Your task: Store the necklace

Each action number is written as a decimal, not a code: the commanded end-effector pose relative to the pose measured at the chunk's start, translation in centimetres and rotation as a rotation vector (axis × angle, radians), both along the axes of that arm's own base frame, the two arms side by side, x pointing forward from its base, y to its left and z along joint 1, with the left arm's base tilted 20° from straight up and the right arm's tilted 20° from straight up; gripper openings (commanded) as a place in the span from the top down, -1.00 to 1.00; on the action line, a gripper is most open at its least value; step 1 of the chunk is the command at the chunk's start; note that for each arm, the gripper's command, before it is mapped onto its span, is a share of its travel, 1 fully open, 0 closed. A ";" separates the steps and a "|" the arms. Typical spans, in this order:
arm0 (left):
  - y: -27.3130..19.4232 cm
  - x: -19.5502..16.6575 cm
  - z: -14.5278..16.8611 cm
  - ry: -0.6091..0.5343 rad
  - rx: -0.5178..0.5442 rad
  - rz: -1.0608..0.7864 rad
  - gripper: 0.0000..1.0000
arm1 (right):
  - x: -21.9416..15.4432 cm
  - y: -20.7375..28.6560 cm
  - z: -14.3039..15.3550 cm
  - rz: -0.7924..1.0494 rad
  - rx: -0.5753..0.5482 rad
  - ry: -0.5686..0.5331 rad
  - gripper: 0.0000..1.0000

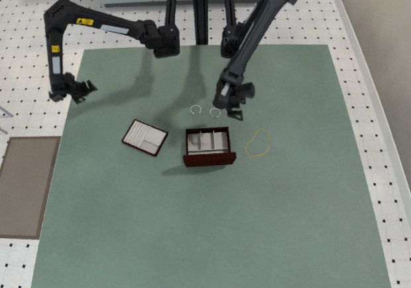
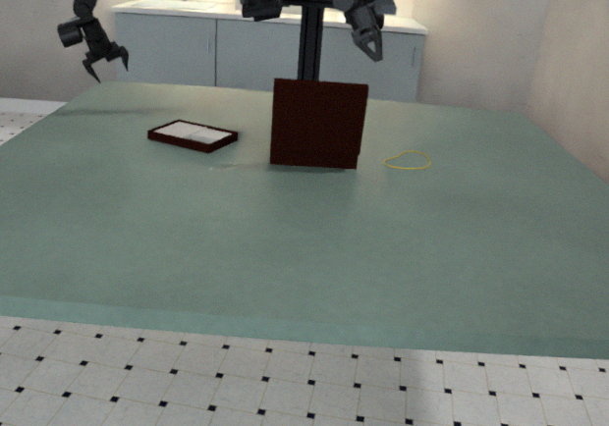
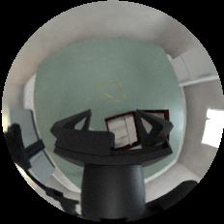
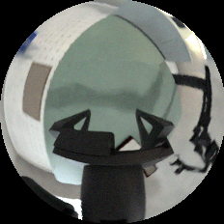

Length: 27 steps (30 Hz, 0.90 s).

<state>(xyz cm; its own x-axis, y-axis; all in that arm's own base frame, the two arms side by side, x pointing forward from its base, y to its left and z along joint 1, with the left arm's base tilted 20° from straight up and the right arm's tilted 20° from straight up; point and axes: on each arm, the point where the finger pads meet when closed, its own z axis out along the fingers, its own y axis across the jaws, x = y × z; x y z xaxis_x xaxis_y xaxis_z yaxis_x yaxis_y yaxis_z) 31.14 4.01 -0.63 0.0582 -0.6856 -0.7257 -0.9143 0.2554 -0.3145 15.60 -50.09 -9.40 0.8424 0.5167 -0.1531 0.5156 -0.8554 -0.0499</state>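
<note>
Two open silver bangles (image 1: 191, 109) (image 1: 215, 108) and one gold necklace (image 1: 269, 143) (image 2: 409, 168) (image 3: 111, 81) are on show — three pieces of jewelry altogether. There is one jewelry box (image 1: 209, 160) (image 2: 318, 123) (image 3: 116, 117), with three small compartments and one long compartment, plus one divided tray (image 1: 162, 144) (image 2: 209, 146) (image 4: 129, 142) — and two end effectors (image 1: 87, 95) (image 1: 239, 107) (image 2: 112, 75) (image 2: 375, 58) (image 3: 113, 112) (image 4: 113, 112) over one green surface (image 1: 212, 217) (image 2: 304, 243) (image 3: 72, 72) (image 4: 111, 58).

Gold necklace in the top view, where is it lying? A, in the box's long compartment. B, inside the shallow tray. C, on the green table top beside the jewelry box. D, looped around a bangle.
C: the gold necklace lies in a loose loop on the green table top, apart from the jewelry box.
</note>
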 end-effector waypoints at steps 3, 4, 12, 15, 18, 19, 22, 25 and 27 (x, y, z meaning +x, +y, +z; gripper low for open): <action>3.8 6.1 -3.1 0.032 0.033 -0.046 -1.00 | 9.1 3.0 0.8 0.403 -0.110 -0.048 -1.00; 4.4 6.7 -3.6 0.038 0.038 -0.044 -1.00 | 10.1 3.6 0.7 0.447 -0.120 -0.051 -1.00; 8.6 11.0 -6.8 0.082 0.066 -0.024 -1.00 | 16.3 8.1 0.4 0.733 -0.183 -0.071 -1.00; 10.4 12.9 -8.2 0.093 0.073 -0.009 -1.00 | 19.1 10.7 0.3 0.870 -0.215 -0.081 -1.00; 11.7 14.2 -9.2 0.098 0.076 0.005 -1.00 | 21.4 13.2 0.3 0.994 -0.247 -0.091 -1.00; 12.0 14.6 -9.5 0.100 0.077 0.009 -1.00 | 22.1 14.1 0.3 1.036 -0.258 -0.094 -1.00; 12.6 15.2 -9.9 0.129 0.096 -0.016 -1.00 | 23.5 15.9 0.3 1.118 -0.279 -0.099 -1.00; 13.0 15.6 -10.2 0.178 0.128 -0.070 -1.00 | 24.5 17.5 0.2 1.190 -0.295 -0.103 -1.00; 13.4 15.9 -10.5 0.233 0.164 -0.140 -1.00 | 25.9 19.5 0.4 1.279 -0.324 -0.111 -1.00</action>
<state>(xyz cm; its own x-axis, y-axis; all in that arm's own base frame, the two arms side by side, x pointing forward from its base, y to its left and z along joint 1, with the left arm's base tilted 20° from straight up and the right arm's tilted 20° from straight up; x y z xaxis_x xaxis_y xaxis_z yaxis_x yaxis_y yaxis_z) 45.39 16.12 -10.33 -0.0328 -0.6286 -0.7771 -0.9498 0.2615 -0.1715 38.67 -32.95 -10.61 -0.0245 0.9534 -0.3006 0.9897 0.0654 0.1269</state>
